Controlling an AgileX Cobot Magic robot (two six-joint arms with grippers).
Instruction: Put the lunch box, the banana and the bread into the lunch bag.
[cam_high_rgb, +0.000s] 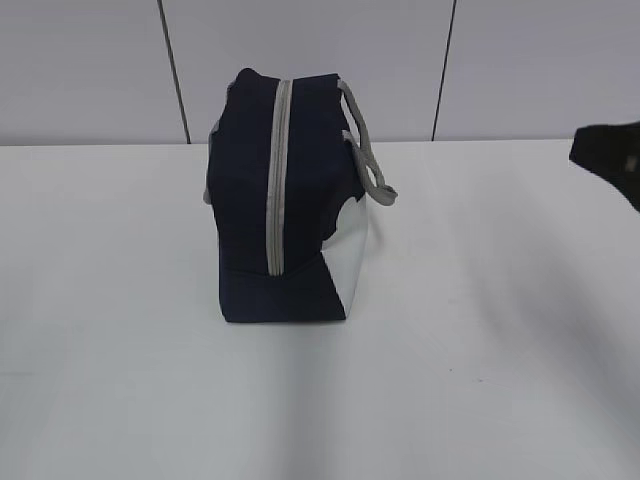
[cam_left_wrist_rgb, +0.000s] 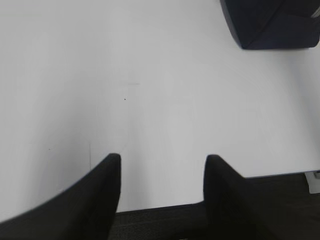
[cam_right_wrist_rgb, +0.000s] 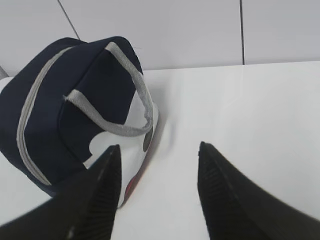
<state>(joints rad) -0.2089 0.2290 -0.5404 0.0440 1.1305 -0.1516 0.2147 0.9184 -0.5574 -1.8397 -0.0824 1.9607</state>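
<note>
Lunch bag (cam_high_rgb: 280, 200) stands on the white table (cam_high_rgb: 500, 350) w/ its grey zipper (cam_high_rgb: 279, 175) running up the end panel and over the top, and as far as the views show it's zipped closed; grey handles (cam_right_wrist_rgb: 127, 95) droop over the white side panel (cam_high_rgb: 352, 255). In the right wrist view the bag sits ahead and to the left of the right gripper (cam_right_wrist_rgb: 157, 155), close, the handle loop nearest the left finger; fingers spread apart w/ nothing between them. In the left wrist view only a bottom corner of the bag shows, far ahead and off to the right of the left gripper (cam_left_wrist_rgb: 162, 162), well apart; its fingers also spread, empty, hovering over bare table near the front edge. No lunch box, banana or bread visible in any view, so either they're already inside or out of frame, can't tell which. Judging from this, the step in hand is either opening or finishing w/ the bag. If opening: the right gripper is better placed, but the ring pull isn't clearly visible, so locate it first, approach along the zipper line, pinch the pull only, not the fabric. Left gripper should come in and steady the bag's base or handle, since soft fabric will likely slide or tip when the zipper is tugged
</note>
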